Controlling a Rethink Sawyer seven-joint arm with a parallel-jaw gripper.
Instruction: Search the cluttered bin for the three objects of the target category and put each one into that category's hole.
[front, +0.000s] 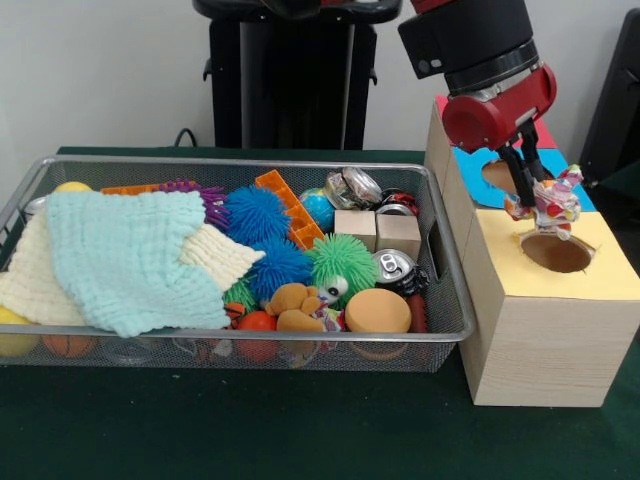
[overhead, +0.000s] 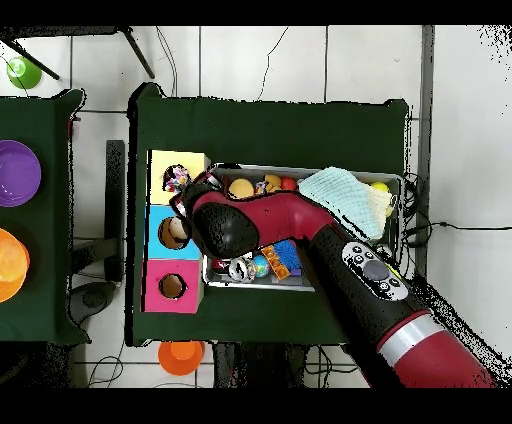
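Observation:
My gripper (front: 541, 206) hangs just above the round hole (front: 557, 252) in the yellow end of the wooden box (front: 540, 340). It is shut on a crumpled, multicoloured plastic wrapper, which sits slightly left of the hole's centre. In the overhead view the wrapper (overhead: 178, 180) shows over the yellow section (overhead: 190, 160), and the arm (overhead: 290, 225) crosses the wire bin (overhead: 395, 180). Inside the bin (front: 445, 300) lie crushed cans: a silver one (front: 353, 187) at the back, a red one (front: 398, 203) beside it and a silver one (front: 395, 265) further forward.
The box also has a blue hole (front: 497, 175) and a red section (overhead: 170, 287). A light blue towel (front: 130, 255) over a cream cloth covers the bin's left half. Spiky balls (front: 257, 213), two wooden cubes (front: 378, 230), a plush toy (front: 295, 305) and an orange disc (front: 378, 310) fill the rest.

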